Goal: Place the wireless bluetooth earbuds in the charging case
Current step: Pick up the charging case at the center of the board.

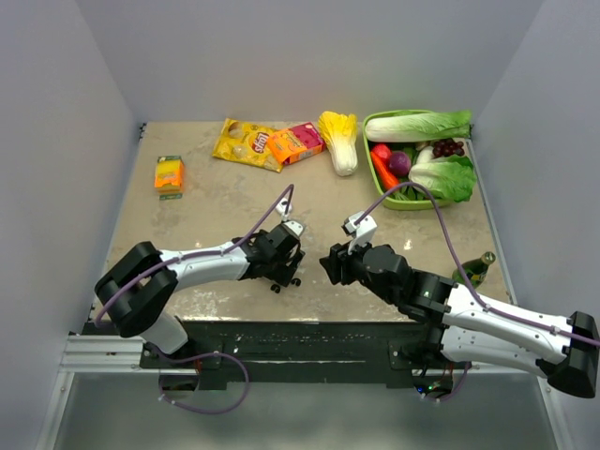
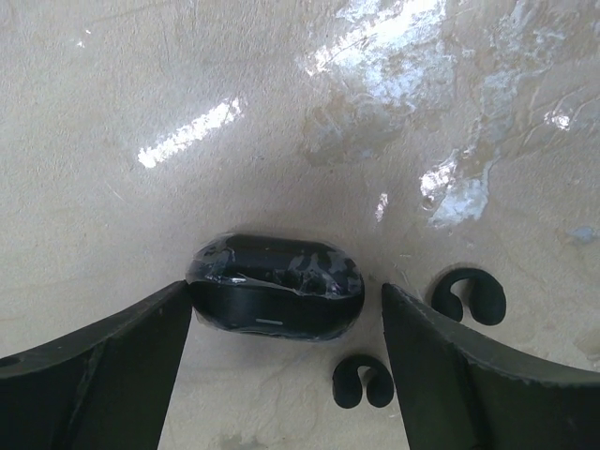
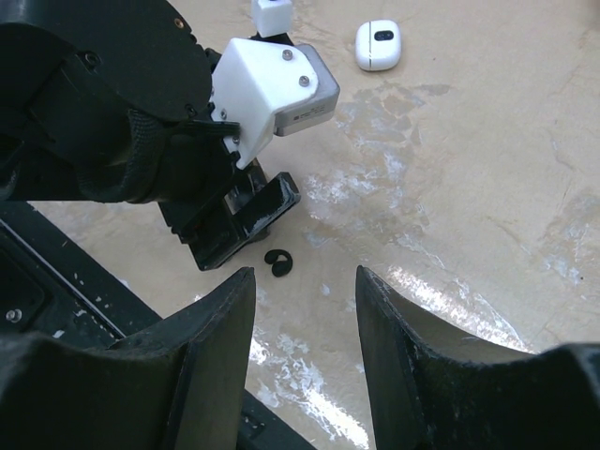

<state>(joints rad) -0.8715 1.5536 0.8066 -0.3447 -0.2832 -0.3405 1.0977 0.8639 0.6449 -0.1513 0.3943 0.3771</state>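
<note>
The black oval charging case (image 2: 275, 284) lies on the table between the fingers of my left gripper (image 2: 286, 302), which is open around it; the left finger (image 2: 112, 370) is at the case's end and the right finger (image 2: 469, 375) stands clear of it. Two glossy black earbuds lie beside the case: one (image 2: 363, 382) just inside the right finger, the other (image 2: 469, 296) beyond it. My right gripper (image 3: 302, 281) is open and empty, hovering close to the left gripper (image 3: 239, 220), with one black earbud (image 3: 277, 263) ahead of its tips. No white earbuds show.
A white earbud case (image 3: 378, 44) lies further back on the table. At the far side are a green basket of vegetables (image 1: 375, 122), a cabbage (image 1: 339, 141), snack packs (image 1: 247, 143) and an orange box (image 1: 169, 174). A bottle (image 1: 476, 269) stands by the right arm.
</note>
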